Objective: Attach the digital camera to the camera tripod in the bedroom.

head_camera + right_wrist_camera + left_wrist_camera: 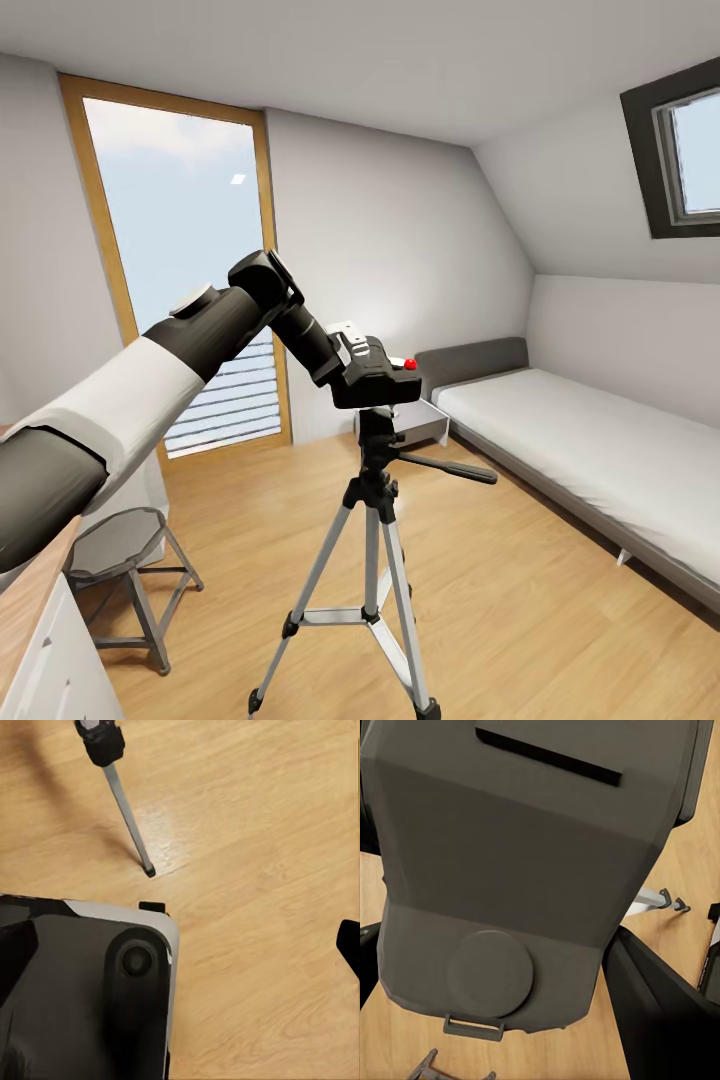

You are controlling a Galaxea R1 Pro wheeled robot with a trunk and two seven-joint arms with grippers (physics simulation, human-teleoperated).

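Digital camera [378, 375], red button up, sits atop the camera tripod [372, 560] head, largely masked by the left gripper [352, 362]; whether its fingers clasp the camera cannot be told. No lettering legible. Grey bed [600, 450] beyond, cut off by the frame edge.

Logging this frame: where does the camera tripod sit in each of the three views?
Head view: the camera tripod stands lower centre, its head under the digital camera held by the left gripper.
Left wrist view: one silver leg past the camera's dark body.
Right wrist view: one thin leg ending in a black foot.
Shared landmark: the light wood floor.
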